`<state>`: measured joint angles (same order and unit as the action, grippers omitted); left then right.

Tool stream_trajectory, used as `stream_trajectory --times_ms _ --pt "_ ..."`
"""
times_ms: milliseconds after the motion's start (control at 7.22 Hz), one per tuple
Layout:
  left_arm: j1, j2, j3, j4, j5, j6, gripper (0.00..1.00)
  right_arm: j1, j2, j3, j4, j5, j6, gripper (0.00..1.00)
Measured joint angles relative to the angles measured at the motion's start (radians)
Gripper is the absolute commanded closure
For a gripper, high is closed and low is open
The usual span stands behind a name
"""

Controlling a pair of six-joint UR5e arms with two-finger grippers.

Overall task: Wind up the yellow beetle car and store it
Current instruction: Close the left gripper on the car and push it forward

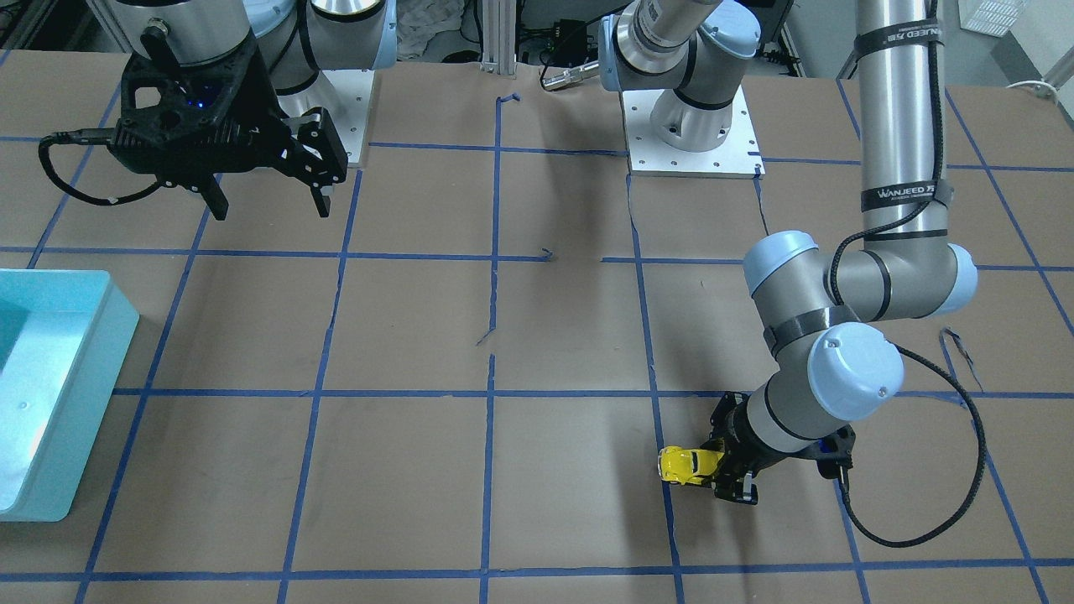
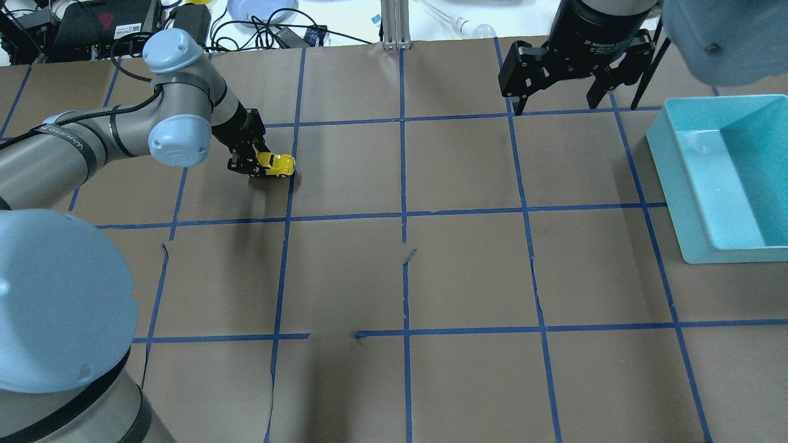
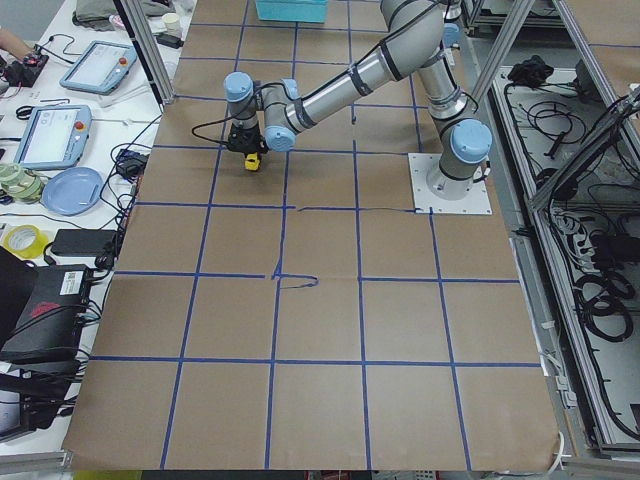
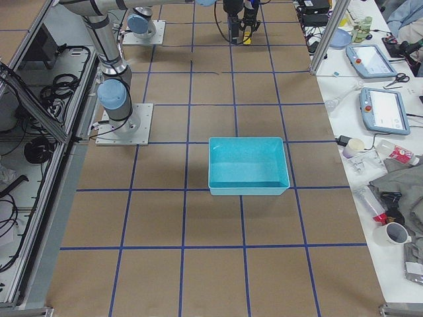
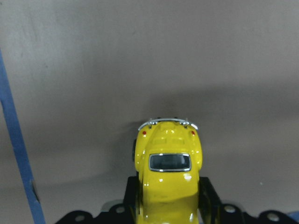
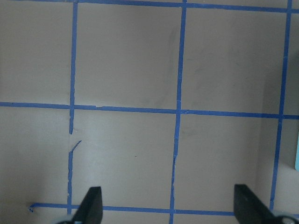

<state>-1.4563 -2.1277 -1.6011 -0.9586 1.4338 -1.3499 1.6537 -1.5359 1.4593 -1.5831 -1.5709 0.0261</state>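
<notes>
Brown paper covers the bench (image 2: 468, 271), ruled into squares by blue tape (image 2: 403, 184), and the teal bin (image 2: 720, 178) sits at one end of it. Well apart from the bin, toward the opposite end, is the yellow beetle car (image 2: 275, 163), pinched by its flanks in the left jaws at the tip of the left arm (image 2: 92, 135). The wrist view shows the relation that matters. The car's long axis runs straight out from the jaws, at right angles to their downward reach. Its rear window, red tail lights and chrome bumper point away from the wrist, and its front end is tucked back between the jaws. It rides low over the paper with a shadow close by; whether the wheels touch the bench I cannot tell. A wind-up stroke would likely need the wheels pressed down and the car dragged along that same axis. The right arm (image 1: 185, 33) hangs much nearer the bin, and the right jaws are spread wide above the paper, holding nothing. Storing therefore looks like a long carry across the bench toward the bin, or a hand-over. On the side of the bin away from the robot stand worktables with tablets (image 4: 380, 109) and cables.
</notes>
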Motion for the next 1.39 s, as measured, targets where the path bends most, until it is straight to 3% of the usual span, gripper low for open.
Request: stream_trajectory --times_ms 416,1386 --pt "-0.033 0.006 0.000 -0.006 -0.142 -0.100 1.00 -0.001 -0.001 0.001 0.001 0.002 -0.001 0.00" --pt "-0.040 -0.035 0.000 -0.015 -0.195 -0.115 1.00 -0.002 -0.001 0.001 0.003 -0.003 -0.002 0.00"
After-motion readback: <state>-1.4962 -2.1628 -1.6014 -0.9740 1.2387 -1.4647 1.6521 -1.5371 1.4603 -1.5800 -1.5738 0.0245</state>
